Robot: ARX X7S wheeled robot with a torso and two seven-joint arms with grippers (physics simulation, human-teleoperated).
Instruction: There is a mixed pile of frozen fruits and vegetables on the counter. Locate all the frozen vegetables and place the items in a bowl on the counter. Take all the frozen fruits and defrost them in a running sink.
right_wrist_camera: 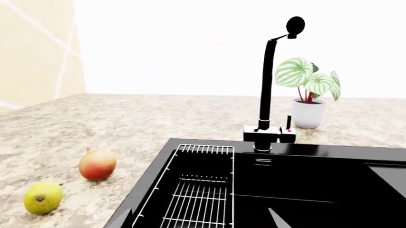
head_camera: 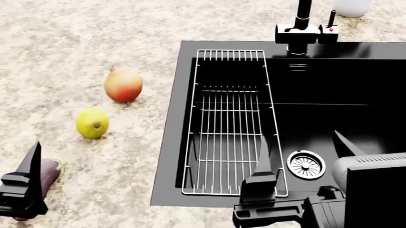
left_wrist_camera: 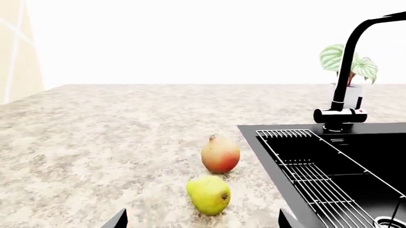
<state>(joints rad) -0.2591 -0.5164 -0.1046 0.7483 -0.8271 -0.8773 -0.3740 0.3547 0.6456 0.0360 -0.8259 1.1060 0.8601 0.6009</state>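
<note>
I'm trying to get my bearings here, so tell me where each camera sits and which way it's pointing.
Left wrist view: low over the counter, facing the pear, the red-and-yellow fruit and the faucet; only the left pincer's finger tips show.
Head view: high, looking down on the sink, wire rack and eggplant; left pincer and right pincer show.
Right wrist view: low above the sink, facing the faucet and potted plant; a finger tip shows.
All three share both fruits, the rack and the faucet.

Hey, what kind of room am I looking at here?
Most likely a simulated kitchen: a black sink with a wire rack and tall faucet set into a speckled counter, with a pear lying nearby.
</note>
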